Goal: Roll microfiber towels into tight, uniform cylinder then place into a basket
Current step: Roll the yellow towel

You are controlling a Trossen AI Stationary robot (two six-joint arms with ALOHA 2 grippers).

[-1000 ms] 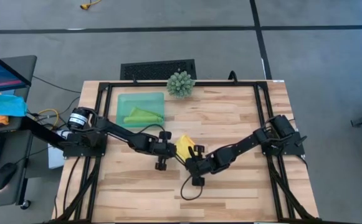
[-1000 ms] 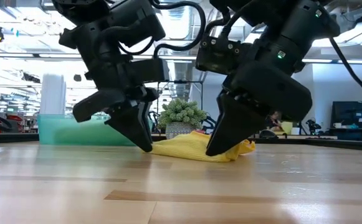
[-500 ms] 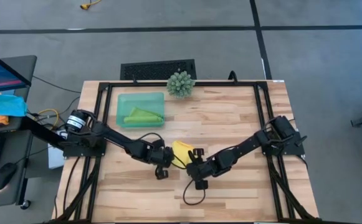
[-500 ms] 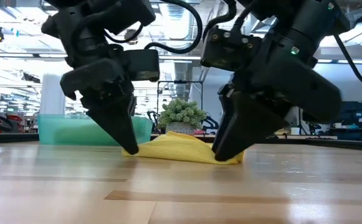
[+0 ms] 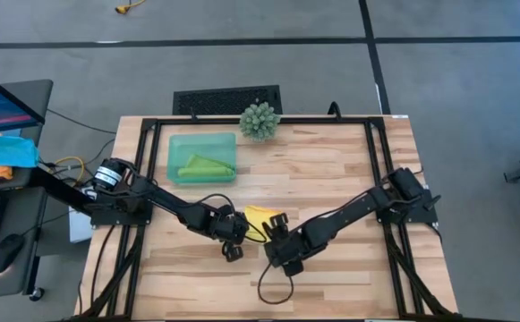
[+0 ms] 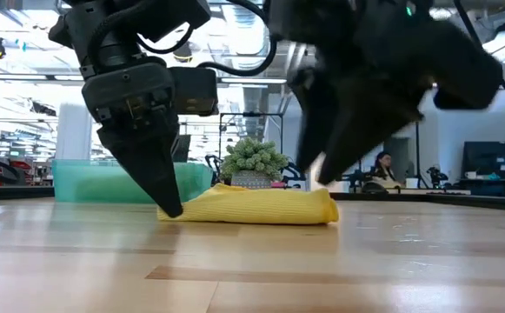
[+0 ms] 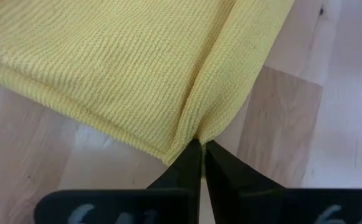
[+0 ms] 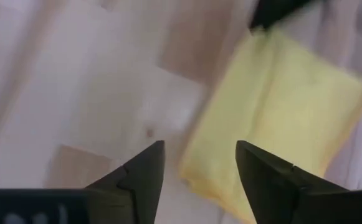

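The yellow towel [image 6: 254,207] lies as a flat folded bundle on the wooden table, just left of its middle [image 5: 258,218]. My left gripper [image 6: 170,207] is shut on the towel's left end. My right gripper [image 8: 199,167] stands open above the towel's near right end [image 5: 276,241], clear of the cloth. At the far left stands the teal basket [image 5: 177,143]. The green towel [image 5: 204,166] lies inside it, loosely rolled. My left gripper pinches the yellow towel's edge [image 7: 195,129] between its two fingertips. The cloth puckers toward the pinch. The fingers come from above, pointing down with a slant. The towel lies flat on the table [image 7: 280,106].
A spiky green ball plant [image 5: 260,120] stands at the far edge, right of the basket. A black cable [image 5: 272,288] loops in the air from my right arm. Bare wood stretches over the near half and the right side [image 5: 349,161].
My right gripper has opened, let go of the yellow towel and risen clear of it. My left gripper, still shut on the towel, has gone toward the near edge and dragged the cloth along. The towel was bunched and now lies lower and flatter.
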